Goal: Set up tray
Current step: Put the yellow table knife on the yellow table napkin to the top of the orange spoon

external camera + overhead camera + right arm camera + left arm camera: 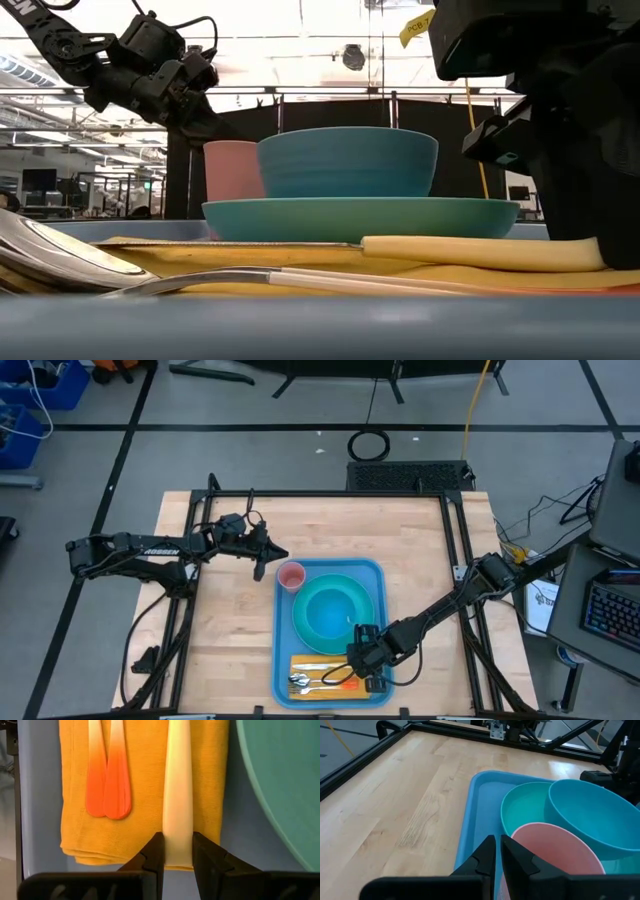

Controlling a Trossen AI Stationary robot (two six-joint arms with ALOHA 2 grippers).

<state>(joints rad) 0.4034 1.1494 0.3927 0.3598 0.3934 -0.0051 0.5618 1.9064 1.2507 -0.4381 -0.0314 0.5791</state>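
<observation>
Cream-coloured utensil handle point(178, 795) is clamped between the right gripper point(178, 851) fingers, its long axis lying along the napkin point(142, 770) on the tray point(284, 660). The left gripper point(497, 857), shut and empty, is held well apart, above the pink cup point(555, 852).

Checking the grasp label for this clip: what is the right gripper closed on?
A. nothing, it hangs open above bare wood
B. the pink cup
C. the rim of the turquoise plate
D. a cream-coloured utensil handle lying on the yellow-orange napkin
D: the right wrist view shows the right gripper with its fingers on either side of the cream-coloured utensil handle, which lies on the yellow-orange napkin in the tray.
</observation>
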